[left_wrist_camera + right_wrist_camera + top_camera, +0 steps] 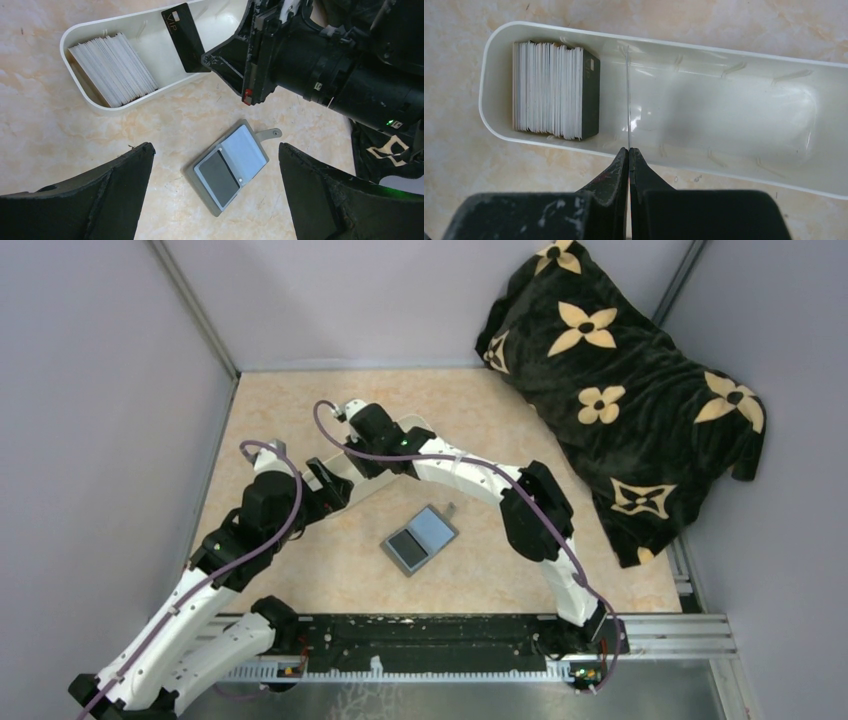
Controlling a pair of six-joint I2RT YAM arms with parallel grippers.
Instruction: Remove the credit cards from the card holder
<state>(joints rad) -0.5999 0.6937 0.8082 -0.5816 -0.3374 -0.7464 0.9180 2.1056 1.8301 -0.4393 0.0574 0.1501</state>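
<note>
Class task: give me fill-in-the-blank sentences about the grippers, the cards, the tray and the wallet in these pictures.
The right gripper pinches a black card printed ____.
The left gripper is ____ and holds nothing.
The stack of cards stands in the ____ tray.
The card holder lies unfolded on the table, touched by ____ gripper.
Missing words: VIP; open; white; neither.
</note>
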